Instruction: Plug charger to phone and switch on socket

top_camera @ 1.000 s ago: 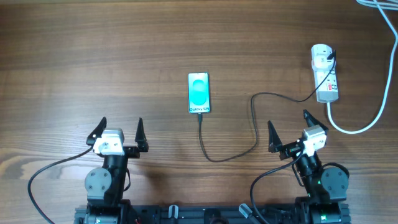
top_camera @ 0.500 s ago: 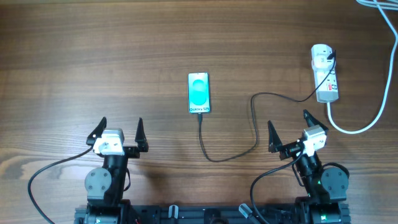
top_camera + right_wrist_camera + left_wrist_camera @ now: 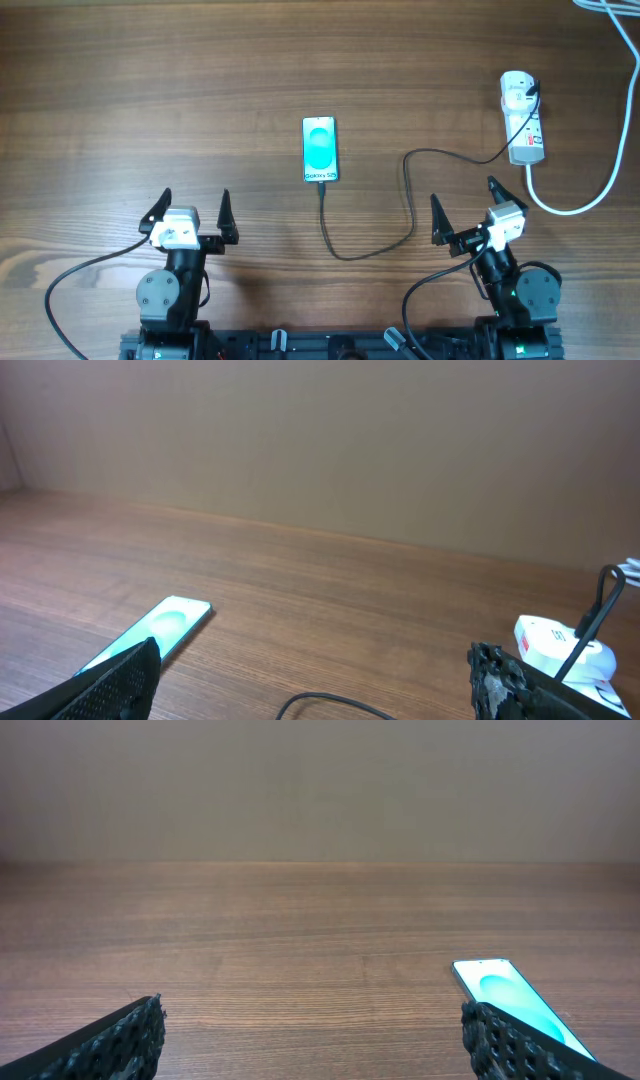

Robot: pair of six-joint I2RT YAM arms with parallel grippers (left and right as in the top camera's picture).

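Note:
The phone (image 3: 319,149) lies flat mid-table with its cyan screen up and its white strip toward me. The charger cable (image 3: 410,200) runs from the phone's near end, loops down and right, then up to a black plug in the white socket strip (image 3: 523,130) at the far right. My left gripper (image 3: 190,212) is open and empty near the front left, apart from the phone (image 3: 515,1005). My right gripper (image 3: 463,212) is open and empty near the front right; its view shows the phone (image 3: 150,632), a bit of cable (image 3: 330,703) and the socket (image 3: 560,643).
A white mains cord (image 3: 600,190) curves from the socket's near end to the right edge and up. Thick black arm cables (image 3: 75,275) trail at the front by both arm bases. The table is brown wood with a plain wall behind.

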